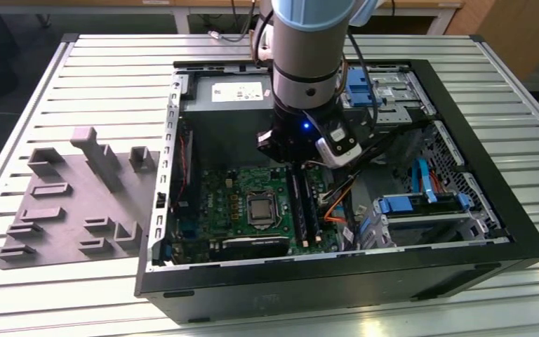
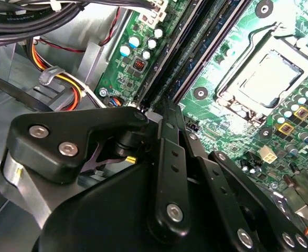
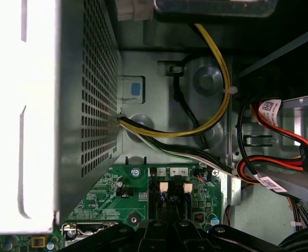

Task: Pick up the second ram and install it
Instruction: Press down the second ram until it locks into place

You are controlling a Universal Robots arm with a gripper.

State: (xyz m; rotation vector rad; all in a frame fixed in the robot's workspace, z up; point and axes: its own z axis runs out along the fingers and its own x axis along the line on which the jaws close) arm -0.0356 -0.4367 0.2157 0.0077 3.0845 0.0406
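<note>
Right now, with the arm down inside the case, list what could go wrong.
1. The gripper sits right at the ends of the memory slots; if the stick is skewed, pressing could stress a slot or the green motherboard.
2. Loose orange and yellow cables lie close beside the gripper and could snag.
3. The exposed processor socket is close by; a sideways slip might hit it.

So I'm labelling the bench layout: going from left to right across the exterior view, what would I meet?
Grey tray → case wall → motherboard → RAM slots → blue drive bay → case's far wall. The arm reaches down over the slots.
</note>
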